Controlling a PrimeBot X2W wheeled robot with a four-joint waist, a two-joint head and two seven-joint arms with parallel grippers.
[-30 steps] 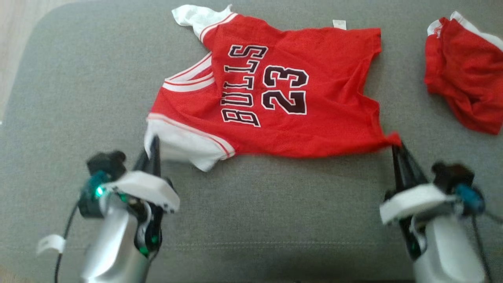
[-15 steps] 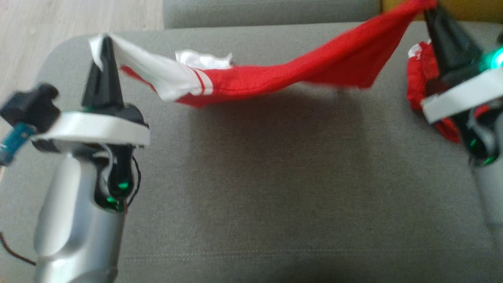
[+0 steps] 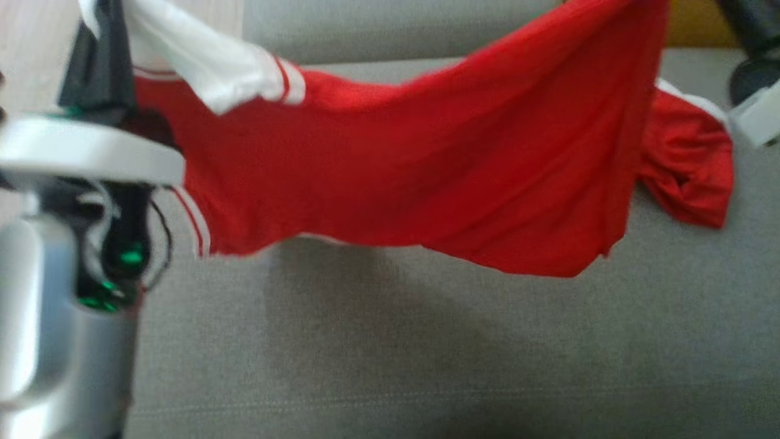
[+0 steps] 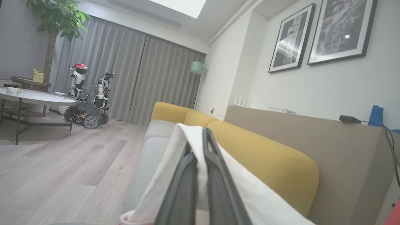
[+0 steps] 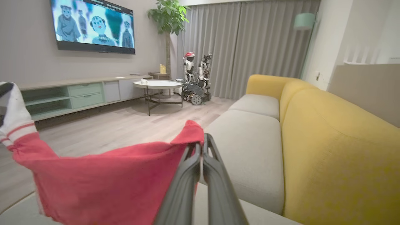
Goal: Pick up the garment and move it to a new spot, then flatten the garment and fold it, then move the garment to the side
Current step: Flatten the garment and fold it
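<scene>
I hold the red jersey [image 3: 396, 158] stretched in the air. My left gripper [image 4: 200, 140] is clamped on its white sleeve, and my right gripper [image 5: 201, 147] on a red corner. Pulling wider could slip either thin pinch. Swinging toward three o'clock could snag the crumpled red garment [image 3: 688, 171]. Below me lies the grey sofa seat [image 3: 426, 341], with the yellow backrest [image 3: 694, 30] at one o'clock and the wood floor [image 3: 27, 55] at ten.

Both arms are raised, spread apart; left gripper [image 4: 197, 141] and right gripper [image 5: 202, 146] each pinch the garment [image 3: 426, 164], fingers pressed together.

A crumpled red cloth [image 3: 688, 174] lies on the grey sofa seat [image 3: 390, 341], yellow backrest [image 5: 337, 150] behind.
</scene>
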